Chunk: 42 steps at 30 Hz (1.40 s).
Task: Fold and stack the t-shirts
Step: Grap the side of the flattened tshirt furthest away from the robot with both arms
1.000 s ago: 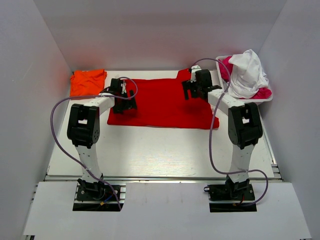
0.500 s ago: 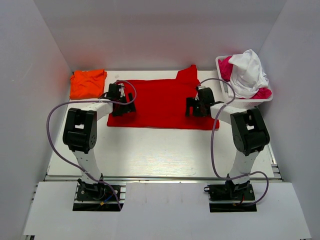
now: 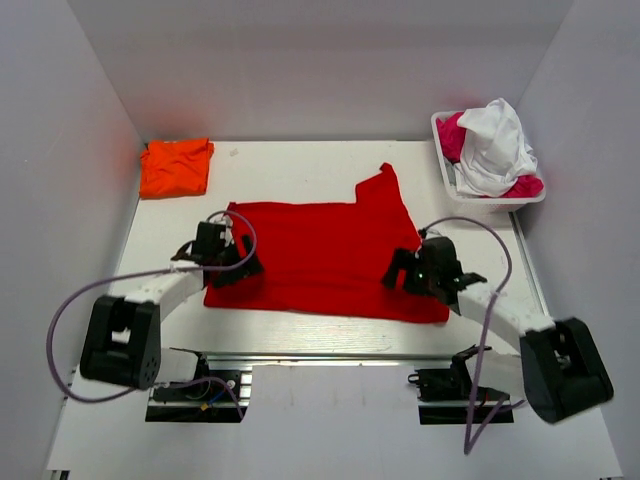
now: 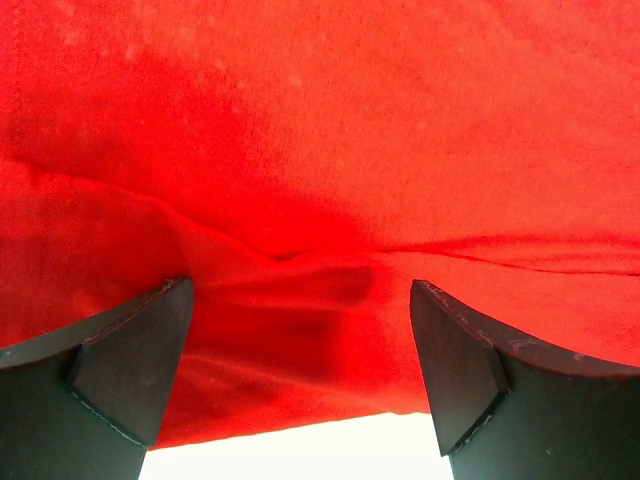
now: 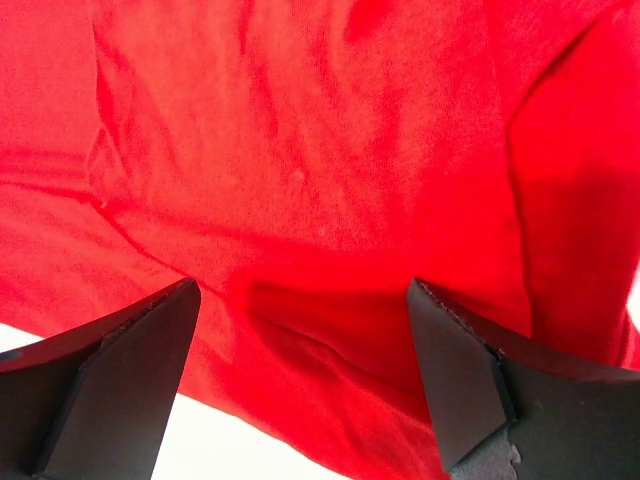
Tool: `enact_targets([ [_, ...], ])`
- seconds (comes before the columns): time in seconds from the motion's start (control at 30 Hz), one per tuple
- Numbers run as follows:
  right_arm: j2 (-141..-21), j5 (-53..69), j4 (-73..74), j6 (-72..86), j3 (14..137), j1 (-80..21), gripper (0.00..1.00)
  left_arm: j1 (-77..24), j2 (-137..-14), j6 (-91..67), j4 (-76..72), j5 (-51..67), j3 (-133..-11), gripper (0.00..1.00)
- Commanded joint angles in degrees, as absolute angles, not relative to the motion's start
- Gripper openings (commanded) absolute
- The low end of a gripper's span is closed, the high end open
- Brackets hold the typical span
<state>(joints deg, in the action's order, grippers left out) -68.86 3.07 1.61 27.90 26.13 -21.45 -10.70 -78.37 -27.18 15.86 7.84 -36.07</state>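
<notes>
Overhead and close wrist views share red t-shirt [image 3: 320, 255].

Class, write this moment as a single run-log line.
left gripper: open at red t-shirt, near-left corner | right gripper: open at its near-right corner | orange t-shirt: far-left, apart

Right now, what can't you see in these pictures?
- Top view: the white cloth covers whatever lies under it in the bin.
- Top view: too small to tell whether the left pincer and right pincer touch the red t-shirt.
- Wrist views: picture edges cut off most of the red t-shirt.
</notes>
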Motion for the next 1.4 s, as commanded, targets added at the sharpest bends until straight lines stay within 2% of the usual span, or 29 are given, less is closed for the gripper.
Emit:
enact_targets([
  [0.0,-63.6,5.3,14.3,31.7,21.7,-22.7,0.9,-11.4,-72.9,-32.2,27.5,10.6,-30.3,1.0],
  [0.17,-59.0,-1.6,20.7,28.8,28.4,-22.9,0.9,-11.4,-64.3,-32.7,33.5,4.4,-36.1,1.0],
  [0.3,-63.6,-3.2,19.1,23.9,38.6,-22.8,0.9,-10.9,-65.2,-32.7,30.7,-1.1,-47.2,1.0],
  [0.47,-75.5,-7.4,16.6,18.7,55.5,-22.5,0.9,-9.8,-79.7,-32.7,35.6,-8.9,-66.0,1.0],
  [0.53,-82.7,-9.1,15.7,17.1,59.7,-22.3,0.9,-9.1,-90.0,-32.7,39.8,-11.0,-72.5,1.0],
  [0.57,-84.6,-10.4,15.4,16.8,66.0,-22.2,0.9,-9.1,-93.1,-31.9,40.4,-11.8,-77.9,1.0],
  [0.63,-90.7,-12.6,14.9,14.3,70.6,-22.0,0.9,-8.4,-101.5,-31.9,41.5,-11.8,-82.3,1.0],
  [0.7,-97.0,-14.0,16.3,12.9,80.2,-22.0,0.9,-7.7,-106.0,-30.8,42.8,-11.8,-87.2,1.0],
  [0.73,-103.2,-14.5,16.5,11.4,84.9,-21.7,0.9,-7.7,-109.5,-30.8,43.4,-11.8,-89.2,0.98],
  [0.87,-114.8,-16.3,18.0,8.5,97.1,-21.0,0.9,-6.5,-113.3,-30.1,44.0,-12.8,-90.4,0.91],
  [0.9,-116.1,-16.2,19.2,8.4,102.6,-20.7,0.9,-6.5,-113.8,-30.1,44.0,-13.4,-90.4,0.88],
  [1.0,-121.4,-16.2,20.5,7.1,108.3,-19.9,0.9,-6.5,-113.8,-29.5,42.1,-14.6,-88.8,0.79],
  [1.1,-123.4,-15.6,21.1,7.6,109.9,-19.8,0.9,-6.5,-113.3,-29.0,39.9,-14.6,-88.1,0.66],
  [1.37,-124.2,-14.4,21.0,8.5,108.6,-18.5,0.9,-6.0,-115.3,-27.2,37.4,-12.0,-87.5,0.42],
])
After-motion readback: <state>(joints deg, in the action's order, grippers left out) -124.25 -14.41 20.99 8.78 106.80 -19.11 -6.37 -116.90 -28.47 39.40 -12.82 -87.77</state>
